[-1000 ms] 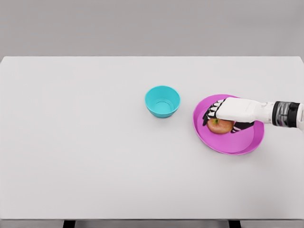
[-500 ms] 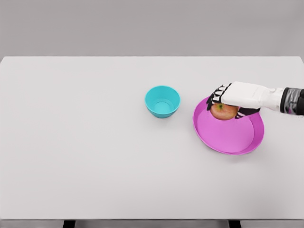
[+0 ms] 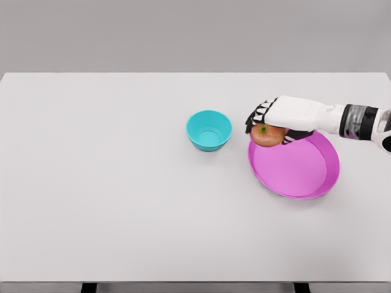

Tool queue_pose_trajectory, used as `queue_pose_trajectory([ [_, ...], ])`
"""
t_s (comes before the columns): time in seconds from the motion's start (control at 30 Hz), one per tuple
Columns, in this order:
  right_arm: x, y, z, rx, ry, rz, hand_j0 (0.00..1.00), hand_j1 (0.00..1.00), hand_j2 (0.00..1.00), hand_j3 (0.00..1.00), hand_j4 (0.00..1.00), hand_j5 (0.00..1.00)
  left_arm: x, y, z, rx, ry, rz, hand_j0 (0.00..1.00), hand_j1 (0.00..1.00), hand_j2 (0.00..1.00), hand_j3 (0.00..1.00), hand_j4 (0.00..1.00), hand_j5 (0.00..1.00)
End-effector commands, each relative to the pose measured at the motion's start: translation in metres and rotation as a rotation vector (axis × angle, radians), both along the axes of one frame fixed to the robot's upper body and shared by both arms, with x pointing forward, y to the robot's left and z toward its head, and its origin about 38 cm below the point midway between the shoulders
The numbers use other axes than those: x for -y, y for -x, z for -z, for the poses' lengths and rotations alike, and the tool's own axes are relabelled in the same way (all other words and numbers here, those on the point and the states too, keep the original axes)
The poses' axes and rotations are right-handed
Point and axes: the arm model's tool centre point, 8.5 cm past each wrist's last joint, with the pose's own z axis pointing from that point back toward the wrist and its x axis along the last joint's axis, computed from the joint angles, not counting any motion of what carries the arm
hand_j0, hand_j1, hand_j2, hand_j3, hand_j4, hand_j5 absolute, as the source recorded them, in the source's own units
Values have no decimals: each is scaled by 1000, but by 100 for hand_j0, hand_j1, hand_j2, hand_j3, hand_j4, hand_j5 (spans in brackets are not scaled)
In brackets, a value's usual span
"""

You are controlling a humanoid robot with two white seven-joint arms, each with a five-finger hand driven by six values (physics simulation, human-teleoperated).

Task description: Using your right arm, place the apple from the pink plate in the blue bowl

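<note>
My right hand is curled over the apple, holding it from above at the pink plate's upper-left rim, toward the blue bowl. My hold covers only the top, so the apple could slip out onto the bench short of the bowl. A second ago it lay on the plate; now it is up and nearer the bowl.

One head view looks steeply down on the white table from seemingly well above.
</note>
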Motion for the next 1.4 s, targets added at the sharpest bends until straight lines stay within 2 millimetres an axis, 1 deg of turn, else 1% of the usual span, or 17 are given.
queue_pose_trajectory([
  [0.0,-12,-1,2,-2,-25,-15,68,68,68,68,68,68,0,0,0,0,0,0,100,100,100,100,100,100],
  [0.1,-29,-7,3,7,-47,-30,68,68,68,68,68,68,0,0,0,0,0,-2,100,100,100,100,100,100],
  [0.3,-34,-25,10,-15,-60,5,68,68,68,68,68,68,0,0,0,0,0,0,100,100,100,100,100,100],
  [0.33,-38,-27,8,-7,-60,3,68,68,68,68,68,68,0,0,0,0,0,0,100,100,100,100,100,100],
  [0.43,-49,-38,9,-12,-67,7,68,68,68,68,68,68,0,0,0,0,0,0,100,100,100,100,100,100],
  [0.5,-53,-42,12,-19,-68,12,68,68,68,68,68,68,0,0,0,0,0,0,100,100,100,100,100,100],
  [0.57,-63,-47,16,-25,-67,13,68,68,68,68,68,68,0,0,0,0,0,0,100,100,100,100,100,100],
  [0.6,-63,-50,19,-35,-69,21,68,68,68,68,68,68,0,0,0,0,0,0,100,100,100,100,100,100],
  [0.77,-70,-58,19,-35,-63,27,68,68,68,68,68,68,0,0,0,0,0,0,100,100,100,100,100,100],
  [0.8,-76,-60,21,-43,-68,27,68,68,68,68,68,68,0,0,0,0,0,0,100,100,100,100,100,100],
  [0.83,-78,-62,22,-46,-71,30,68,68,68,68,68,68,0,0,0,0,0,0,100,100,100,100,100,100],
  [0.9,-84,-63,24,-46,-52,20,68,68,68,68,68,68,0,0,0,0,0,0,100,100,100,100,100,100],
  [1.13,-86,-62,18,-30,-56,10,68,68,68,68,68,68,0,0,0,0,0,0,100,100,100,100,100,100],
  [1.23,-95,-55,6,10,-63,-29,68,68,68,68,68,68,0,0,0,0,0,0,100,100,100,100,100,100],
  [1.33,-101,-47,-1,38,-65,-59,68,68,68,68,68,68,0,0,0,0,0,0,100,100,100,100,100,100],
  [1.37,-102,-46,-1,38,-65,-62,68,68,68,68,68,68,0,0,0,0,0,0,100,100,100,100,100,100],
])
